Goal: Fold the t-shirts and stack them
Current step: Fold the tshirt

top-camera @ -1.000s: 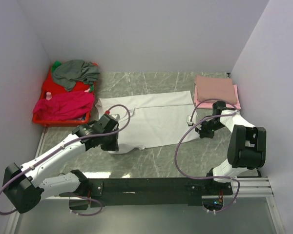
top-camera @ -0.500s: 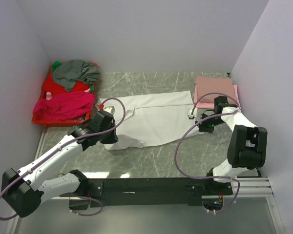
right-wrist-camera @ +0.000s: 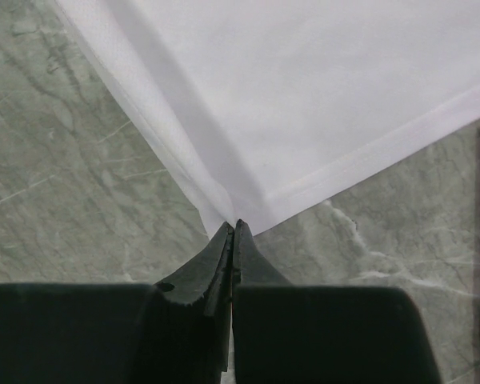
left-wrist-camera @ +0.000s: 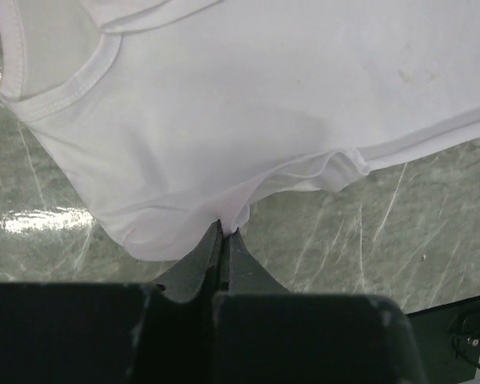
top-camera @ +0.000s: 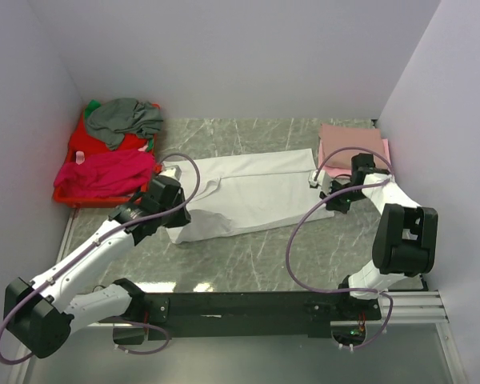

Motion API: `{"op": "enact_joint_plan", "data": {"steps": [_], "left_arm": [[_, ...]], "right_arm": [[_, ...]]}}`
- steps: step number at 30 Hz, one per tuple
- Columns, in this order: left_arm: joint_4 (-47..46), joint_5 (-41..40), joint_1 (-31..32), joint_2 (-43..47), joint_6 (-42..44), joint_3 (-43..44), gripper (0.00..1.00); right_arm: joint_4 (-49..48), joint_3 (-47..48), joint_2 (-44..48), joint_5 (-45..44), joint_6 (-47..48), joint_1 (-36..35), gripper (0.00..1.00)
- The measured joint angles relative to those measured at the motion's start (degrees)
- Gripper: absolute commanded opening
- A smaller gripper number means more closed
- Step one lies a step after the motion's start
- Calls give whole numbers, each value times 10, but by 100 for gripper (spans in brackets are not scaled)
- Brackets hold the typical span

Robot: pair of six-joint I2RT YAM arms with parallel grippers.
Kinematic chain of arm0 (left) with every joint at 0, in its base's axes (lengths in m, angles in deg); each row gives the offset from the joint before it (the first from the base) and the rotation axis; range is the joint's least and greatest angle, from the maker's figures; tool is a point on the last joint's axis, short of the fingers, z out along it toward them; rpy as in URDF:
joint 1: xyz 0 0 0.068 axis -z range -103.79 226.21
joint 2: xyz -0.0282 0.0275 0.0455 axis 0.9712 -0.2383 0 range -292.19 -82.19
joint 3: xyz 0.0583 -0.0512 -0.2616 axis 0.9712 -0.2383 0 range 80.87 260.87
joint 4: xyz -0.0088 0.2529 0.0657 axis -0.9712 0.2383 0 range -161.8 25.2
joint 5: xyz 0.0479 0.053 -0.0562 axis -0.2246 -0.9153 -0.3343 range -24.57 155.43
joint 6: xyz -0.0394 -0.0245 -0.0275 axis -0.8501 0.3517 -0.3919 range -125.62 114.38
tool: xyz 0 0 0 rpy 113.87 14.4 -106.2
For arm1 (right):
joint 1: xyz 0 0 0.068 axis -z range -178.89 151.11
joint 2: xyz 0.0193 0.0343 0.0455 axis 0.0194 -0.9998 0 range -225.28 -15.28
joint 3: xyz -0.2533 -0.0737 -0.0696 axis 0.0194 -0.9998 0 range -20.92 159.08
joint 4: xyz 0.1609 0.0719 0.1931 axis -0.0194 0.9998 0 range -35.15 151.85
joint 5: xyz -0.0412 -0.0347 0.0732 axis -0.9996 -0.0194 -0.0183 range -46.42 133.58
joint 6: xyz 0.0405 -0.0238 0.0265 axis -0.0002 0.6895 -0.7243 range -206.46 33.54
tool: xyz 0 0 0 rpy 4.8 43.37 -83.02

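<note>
**Top view.** A white tee (top-camera: 248, 196) lies spread across the middle of the table (top-camera: 248, 272), with its long axis running left to right. Its near-left part is bunched into folds, and the rest lies flat. Both arms reach in from the near edge, one to each end of the garment.

**Left wrist view.** The left gripper (left-wrist-camera: 224, 232) is clenched. Its fingertips meet on a puckered fold at the near edge of the white tee, and the cloth fans out from the pinch. The ribbed collar (left-wrist-camera: 64, 84) shows at upper left, and bare marble lies to either side of the tips.

**Right wrist view.** The right gripper (right-wrist-camera: 234, 228) is likewise clenched, pinching the near-right hem corner of the white tee. The corner comes to a point exactly at the tips, and two straight hems diverge from it.

**Surroundings.** At the far right of the table, just beyond the right gripper, sits a folded dusty-pink tee (top-camera: 352, 146). It is squared on top of a folded pale-pink tee (top-camera: 387, 160), whose edge shows around it. At the far left, a red basket (top-camera: 78, 138) holds a crumpled grey tee (top-camera: 124, 120) at the back. A magenta tee (top-camera: 104, 172) is draped over the basket's front.
</note>
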Motion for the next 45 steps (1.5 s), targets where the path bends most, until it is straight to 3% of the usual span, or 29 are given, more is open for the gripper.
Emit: {"op": "enact_joint_plan", "data": {"steps": [23,45], "left_arm": [[-135,-110,-5,-91,111,2,1],[-228,-167,-5,-235,288,89,1]], "right_arm": [[-64,22,-37,-4,-75,0,0],[-99,69,-89,-19,-133,0,0]]}}
